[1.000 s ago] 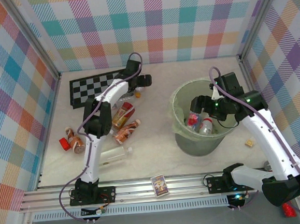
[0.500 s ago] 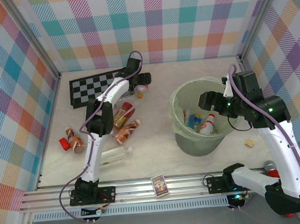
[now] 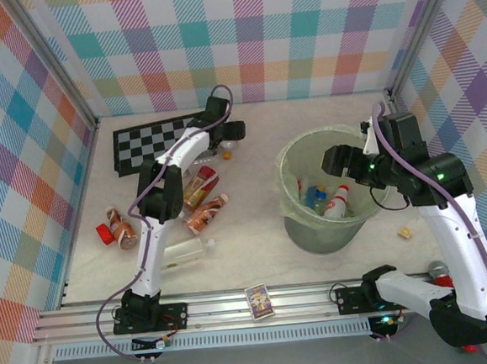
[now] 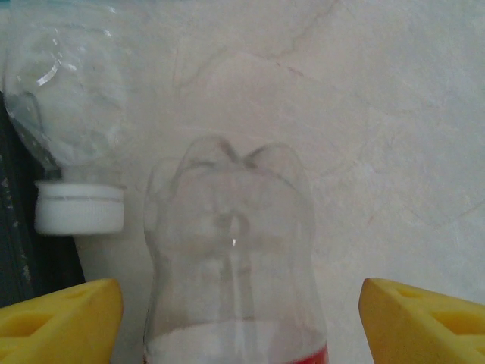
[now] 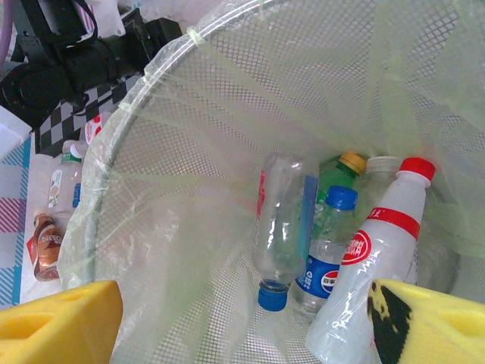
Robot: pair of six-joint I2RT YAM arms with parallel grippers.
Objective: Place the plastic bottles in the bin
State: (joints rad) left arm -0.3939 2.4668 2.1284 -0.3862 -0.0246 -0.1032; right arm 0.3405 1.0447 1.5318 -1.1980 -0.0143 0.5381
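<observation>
lying inside spread left gripper (image 4: 239,307): clear bottle (image 4: 227,250)

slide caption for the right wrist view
Open right gripper over the lined bin, several plastic bottles already inside.

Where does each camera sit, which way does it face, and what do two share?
Top external: high behind the bases, looking down on the table; both arms show.
Left wrist: behind the left tool, facing a clear bottle between its fingers.
Right wrist: behind the right tool, looking into the bin.
Shared: top external and right wrist see the bin.
</observation>
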